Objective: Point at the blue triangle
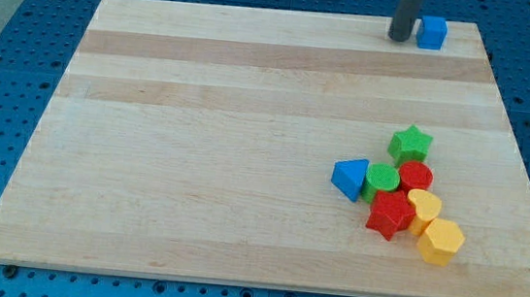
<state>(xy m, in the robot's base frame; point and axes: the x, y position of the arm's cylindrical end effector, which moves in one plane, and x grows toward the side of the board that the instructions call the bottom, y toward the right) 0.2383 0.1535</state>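
Note:
The blue triangle (348, 178) lies at the right of the wooden board, at the left end of a cluster of blocks. It touches a green cylinder (382, 181). My tip (400, 37) stands near the view's top edge of the board, far above the triangle and just left of a blue cube (432, 32). The rod runs up out of the view.
The cluster also holds a green star (410, 143), a red cylinder (415, 176), a red star (390, 214), a yellow heart (424, 207) and a yellow hexagon (440, 241). The board (197, 142) lies on a blue perforated table.

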